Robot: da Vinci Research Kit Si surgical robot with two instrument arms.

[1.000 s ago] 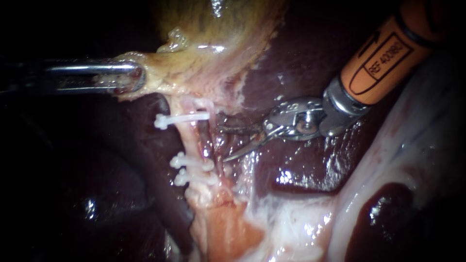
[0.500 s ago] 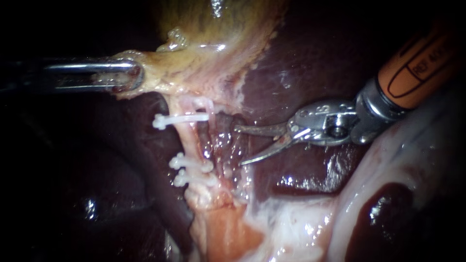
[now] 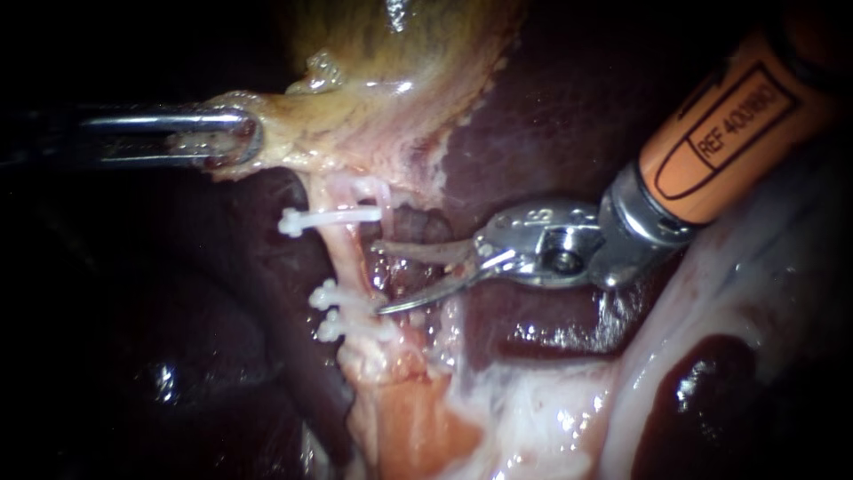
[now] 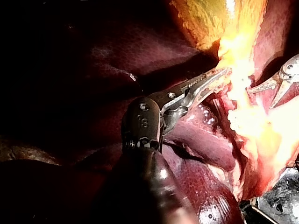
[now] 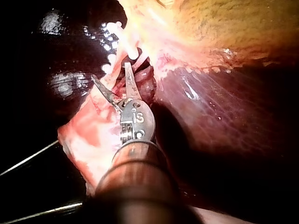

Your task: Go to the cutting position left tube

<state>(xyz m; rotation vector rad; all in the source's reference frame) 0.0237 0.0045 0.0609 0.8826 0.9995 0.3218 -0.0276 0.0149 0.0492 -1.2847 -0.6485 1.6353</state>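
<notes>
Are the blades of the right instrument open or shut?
Open: the right instrument shows a wide gap between its two blades in the endoscope view.

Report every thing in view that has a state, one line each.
gallbladder: gripped at its edge, stretched taut.
tube: whole, not cut.
upper clip: closed across the tube.
two lower clips: closed across the tube.
left instrument: jaws shut on the gallbladder.
right instrument: blades open, tips at the tube between upper clip and two lower clips, not closed on it.
</notes>
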